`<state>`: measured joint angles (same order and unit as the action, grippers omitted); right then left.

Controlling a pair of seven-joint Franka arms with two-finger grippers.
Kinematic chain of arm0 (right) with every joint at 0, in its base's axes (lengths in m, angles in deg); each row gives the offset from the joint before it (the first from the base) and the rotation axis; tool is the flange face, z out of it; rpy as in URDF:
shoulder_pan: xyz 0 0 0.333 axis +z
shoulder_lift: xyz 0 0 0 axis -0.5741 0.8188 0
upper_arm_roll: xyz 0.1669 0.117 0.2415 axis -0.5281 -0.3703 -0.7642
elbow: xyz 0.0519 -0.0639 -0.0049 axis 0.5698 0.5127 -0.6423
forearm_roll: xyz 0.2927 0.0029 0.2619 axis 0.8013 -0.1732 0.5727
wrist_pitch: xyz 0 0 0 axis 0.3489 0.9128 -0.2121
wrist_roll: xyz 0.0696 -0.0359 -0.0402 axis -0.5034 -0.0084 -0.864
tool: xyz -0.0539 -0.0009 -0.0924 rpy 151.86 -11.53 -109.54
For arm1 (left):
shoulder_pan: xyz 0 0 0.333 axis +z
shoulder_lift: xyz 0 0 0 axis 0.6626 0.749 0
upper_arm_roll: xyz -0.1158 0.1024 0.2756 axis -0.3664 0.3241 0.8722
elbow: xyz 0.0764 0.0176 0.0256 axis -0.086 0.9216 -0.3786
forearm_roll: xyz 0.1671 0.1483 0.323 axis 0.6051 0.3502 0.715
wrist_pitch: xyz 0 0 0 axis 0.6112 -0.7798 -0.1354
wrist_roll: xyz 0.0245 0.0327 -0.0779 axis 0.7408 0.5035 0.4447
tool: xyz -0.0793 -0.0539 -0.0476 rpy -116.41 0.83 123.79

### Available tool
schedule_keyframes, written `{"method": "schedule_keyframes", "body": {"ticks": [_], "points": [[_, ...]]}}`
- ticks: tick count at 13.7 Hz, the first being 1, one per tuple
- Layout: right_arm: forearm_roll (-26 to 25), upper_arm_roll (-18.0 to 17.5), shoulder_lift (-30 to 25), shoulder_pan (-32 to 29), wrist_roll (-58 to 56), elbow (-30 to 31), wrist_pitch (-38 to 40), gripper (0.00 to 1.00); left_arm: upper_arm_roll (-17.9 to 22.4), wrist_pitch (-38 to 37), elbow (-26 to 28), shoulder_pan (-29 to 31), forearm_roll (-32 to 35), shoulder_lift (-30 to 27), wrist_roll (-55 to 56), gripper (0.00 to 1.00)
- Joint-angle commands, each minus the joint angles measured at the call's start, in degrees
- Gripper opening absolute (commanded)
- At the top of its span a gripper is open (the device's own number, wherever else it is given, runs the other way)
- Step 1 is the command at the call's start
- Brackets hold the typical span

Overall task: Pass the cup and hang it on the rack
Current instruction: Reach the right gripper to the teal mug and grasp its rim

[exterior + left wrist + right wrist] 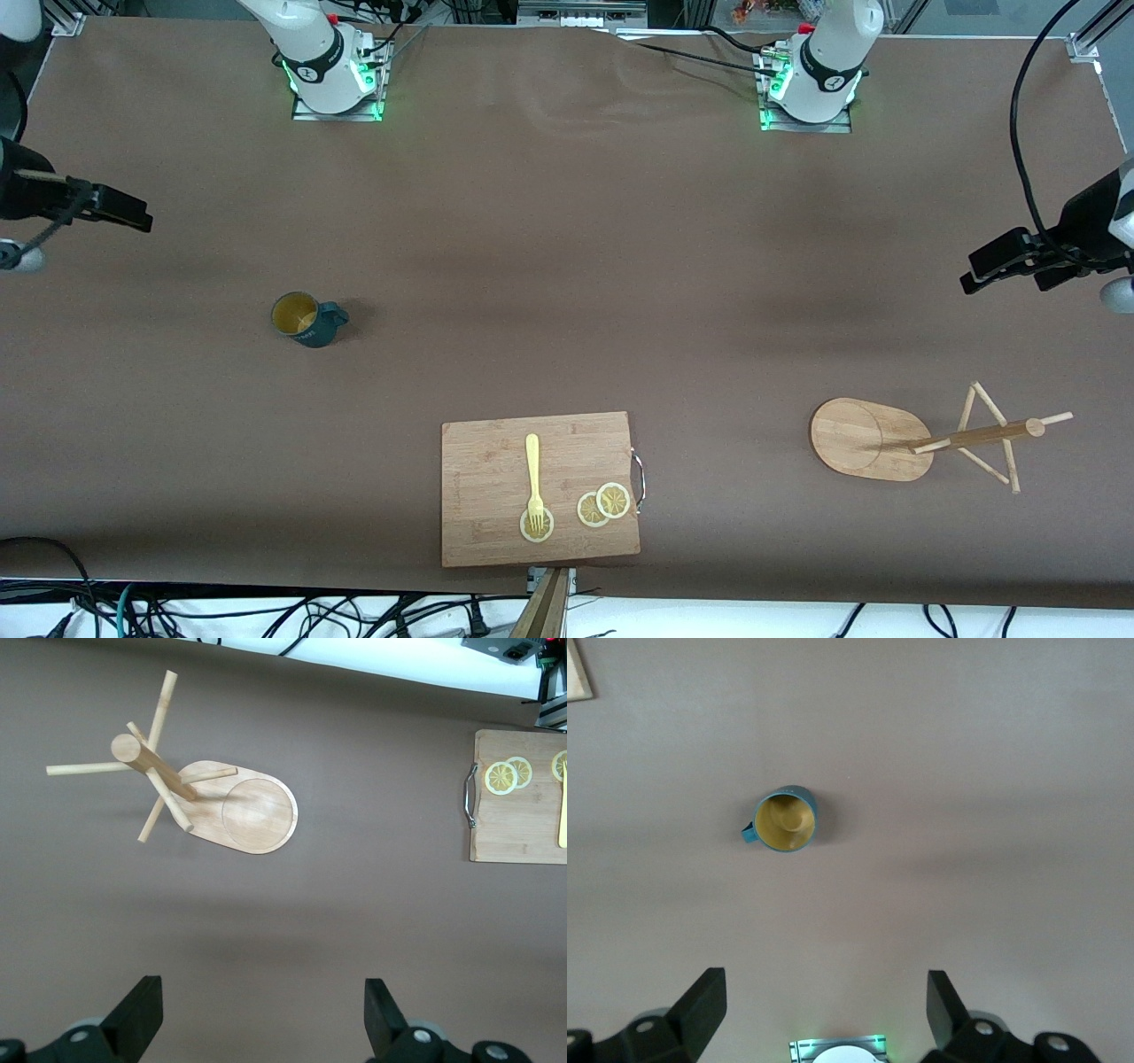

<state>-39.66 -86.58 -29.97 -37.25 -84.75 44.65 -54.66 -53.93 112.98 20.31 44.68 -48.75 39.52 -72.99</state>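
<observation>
Cup (306, 319) sits upright on the brown table cover (567, 266) toward the right arm's end, open side up, tan inside showing, handle pointing toward the left arm's end. Faint pale lettering on its wall, too small to read. Rack (921, 439) stands toward the left arm's end, nearer the front camera than the cup, well apart from it; oval base, post, thin pegs, nothing hanging on it. Between them, close to the front edge, a cutting board (496, 461) with a metal handle carries a yellow fork (533, 478) and 3 lemon slices (602, 505); fork tines rest on 1 slice, the other 2 overlap. Right gripper (824, 1005) is up in the air over bare cover near the cup, fingers spread apart, nothing between them. Left gripper (264, 1014) hangs over bare cover near the rack, fingers also apart and empty. Small markings on the arm bases aren't legible.
</observation>
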Motion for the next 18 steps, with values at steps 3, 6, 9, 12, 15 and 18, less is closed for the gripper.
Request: {"method": "schedule_keyframes", "body": {"ticks": [3,6,9,12,15,18], "points": [[-0.7,-0.1,2.5,-0.7,-0.5,-0.1,-0.4,1.0,-0.2,-0.8,-0.3,1.1,-0.6,-0.1,-1.2,1.0],[0.0,-0.1,7.2,-0.5,-0.5,0.4,-4.6,1.0,-0.3,-2.0,0.0,1.2,-1.0,0.0,-1.4,1.0],[0.2,-0.3,10.5,-0.5,-0.6,4.2,-10.6,1.0,-0.8,-2.0,0.0,-0.3,-0.7,0.0,-1.3,1.0],[-0.1,-0.6,10.9,-0.2,-0.6,12.3,-20.0,1.0,-0.8,-1.9,-0.4,-1.5,-0.7,0.1,-1.4,1.0],[-0.4,-0.7,10.8,-0.1,-2.6,19.1,-26.8,1.0,-0.8,-1.8,-0.5,-1.6,-0.8,0.2,-1.5,1.0],[-0.4,-0.7,10.9,-0.1,-5.1,23.9,-31.8,1.0,-0.8,-1.6,-0.4,-1.7,-1.3,0.3,-1.5,1.0]]}}
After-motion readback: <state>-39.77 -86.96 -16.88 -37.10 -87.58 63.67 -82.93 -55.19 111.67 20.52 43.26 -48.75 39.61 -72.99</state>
